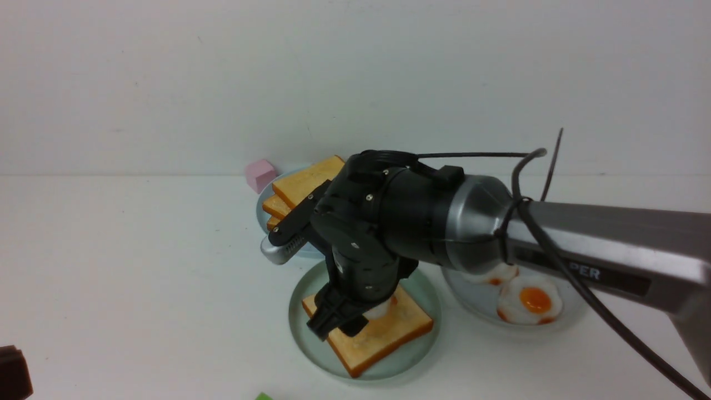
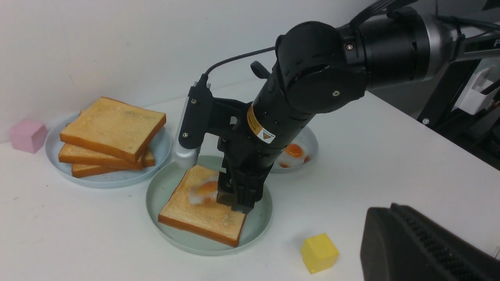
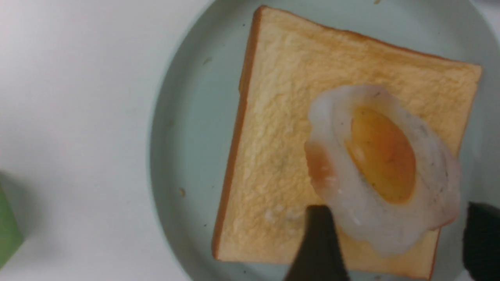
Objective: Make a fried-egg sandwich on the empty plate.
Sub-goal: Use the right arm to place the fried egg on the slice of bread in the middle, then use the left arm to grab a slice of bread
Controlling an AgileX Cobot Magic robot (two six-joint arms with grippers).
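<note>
The pale mint-green plate (image 1: 303, 339) (image 2: 172, 183) (image 3: 183, 128) sits at the front middle and holds one golden toast slice (image 1: 389, 336) (image 2: 203, 214) (image 3: 281, 128). A white fried egg with an orange yolk (image 3: 383, 164) (image 2: 203, 191) (image 1: 383, 308) lies on that slice, toward one corner. My right gripper (image 1: 333, 328) (image 2: 236, 199) (image 3: 394, 238) hangs just over the toast, open, its two fingers standing either side of the egg's edge without touching it. My left gripper (image 2: 384, 210) is shut and holds nothing, off to the side above the table.
A light-blue plate (image 2: 50, 144) at the back carries a pile of plain toast (image 1: 305, 186) (image 2: 113, 132). A grey plate (image 1: 472, 300) on the right holds fried eggs (image 1: 530, 303). A pink cube (image 1: 261, 174), a yellow cube (image 2: 319, 252) and a green block (image 3: 8, 226) lie around.
</note>
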